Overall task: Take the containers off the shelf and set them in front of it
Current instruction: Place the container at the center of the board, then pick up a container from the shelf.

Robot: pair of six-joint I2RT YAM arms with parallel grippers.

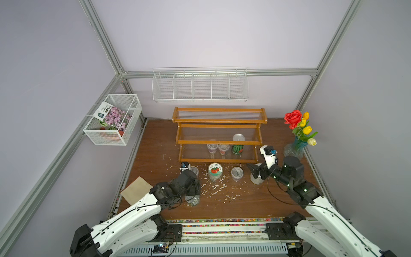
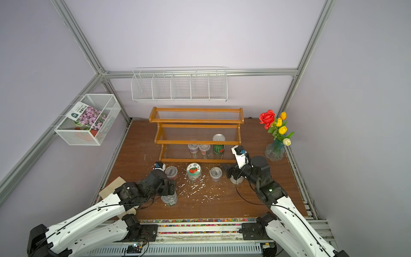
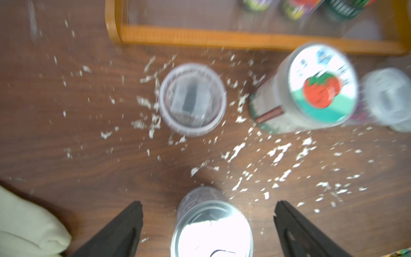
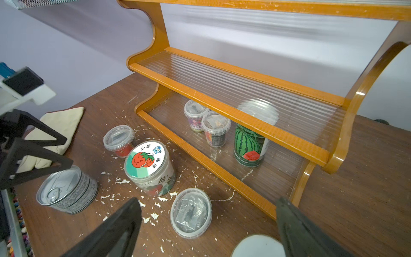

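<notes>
Lilac walls (image 1: 200,33) enclose a flake-strewn surface (image 1: 155,144). Five containers (image 1: 214,171) stand before the shelf (image 1: 219,121), three on it. Left end effector (image 3: 208,203) and right end effector (image 4: 208,200) gape wide.

On the shelf's (image 4: 222,109) lowest tier stand two clear lidded cups (image 4: 195,115), touching, with a watermelon-print can (image 4: 250,146) near them. On the desk (image 4: 355,189) before the shelf stand a red-fruit jar (image 4: 149,166), two more clear cups (image 4: 119,140) and a pull-tab can (image 4: 66,191). The right gripper (image 4: 206,201) has its fingers (image 4: 117,229) spread wide.
</notes>
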